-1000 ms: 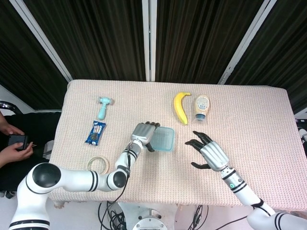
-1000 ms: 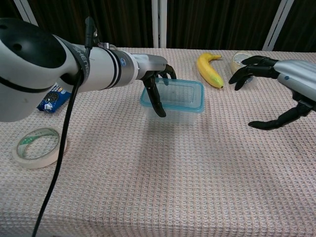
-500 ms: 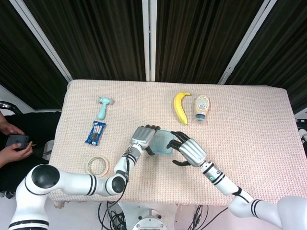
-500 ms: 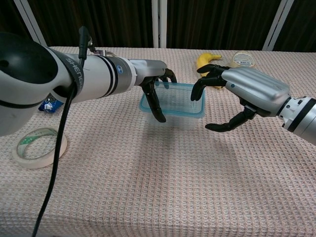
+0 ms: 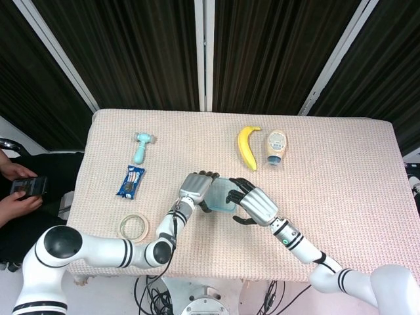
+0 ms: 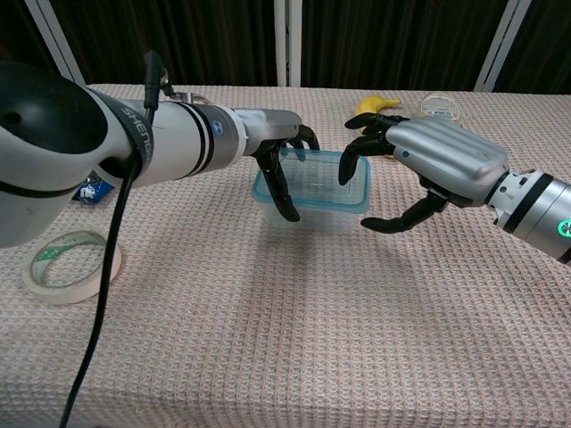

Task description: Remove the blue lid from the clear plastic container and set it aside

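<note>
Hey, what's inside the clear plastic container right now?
Nothing shows through the clear plastic container in the chest view. The left hand and right hand cover parts of it.

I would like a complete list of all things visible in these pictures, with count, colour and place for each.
Table: one, beige woven cover, fills the middle.
Container: one, clear, blue lid on top, table centre.
Banana: one, yellow, far side.
Bottle: one, cream, blue cap, lying right of banana.
Toy hammer: one, light blue, far left.
Snack packet: one, blue, left.
Tape roll: one, cream, near left.
Left hand: silver and black, at container's left end.
Right hand: silver and black, fingers spread, at container's right end.
</note>
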